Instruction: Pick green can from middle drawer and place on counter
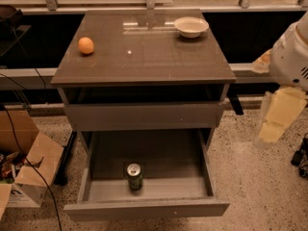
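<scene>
The green can (pixel 134 176) stands upright, silver top showing, near the front middle of the open middle drawer (pixel 144 208). The drawer is pulled out below the closed upper drawer front (pixel 144 115). The glossy grey-brown counter (pixel 144 57) tops the cabinet. My arm, white with a cream-coloured end, hangs at the right edge of the view. The gripper (pixel 269 131) is to the right of the cabinet above counter height, well away from the can and holding nothing that I can see.
An orange (pixel 85 45) lies on the counter's left side and a white bowl (pixel 191 26) at its back right. An open cardboard box (pixel 29 170) and cables sit on the speckled floor at the left. A dark ledge and rail run behind the cabinet.
</scene>
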{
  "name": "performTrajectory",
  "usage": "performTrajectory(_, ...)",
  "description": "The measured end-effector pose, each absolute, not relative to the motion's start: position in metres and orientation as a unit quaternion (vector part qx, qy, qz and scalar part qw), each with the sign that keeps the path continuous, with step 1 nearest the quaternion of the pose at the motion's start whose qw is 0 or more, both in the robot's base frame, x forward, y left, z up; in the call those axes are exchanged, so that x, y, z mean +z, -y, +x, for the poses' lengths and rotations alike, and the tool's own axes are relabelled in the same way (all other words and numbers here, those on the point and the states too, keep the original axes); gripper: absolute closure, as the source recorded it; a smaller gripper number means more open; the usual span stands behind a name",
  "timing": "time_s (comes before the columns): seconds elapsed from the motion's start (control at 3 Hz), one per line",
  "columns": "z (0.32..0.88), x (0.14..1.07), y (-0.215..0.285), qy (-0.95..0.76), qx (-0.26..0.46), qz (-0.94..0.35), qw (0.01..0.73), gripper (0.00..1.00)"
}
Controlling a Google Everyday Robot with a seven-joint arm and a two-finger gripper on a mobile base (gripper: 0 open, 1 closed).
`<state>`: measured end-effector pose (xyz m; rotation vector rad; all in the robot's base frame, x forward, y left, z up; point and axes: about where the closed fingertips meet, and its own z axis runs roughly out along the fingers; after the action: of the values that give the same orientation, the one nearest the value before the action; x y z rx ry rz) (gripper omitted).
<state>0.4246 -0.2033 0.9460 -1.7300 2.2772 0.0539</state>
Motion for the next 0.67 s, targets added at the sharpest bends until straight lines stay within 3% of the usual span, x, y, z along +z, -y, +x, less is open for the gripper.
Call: performTrajectory(0.67, 0.390, 0.868, 0.141, -0.756, 0.153, -0.620, 0.141, 0.00)
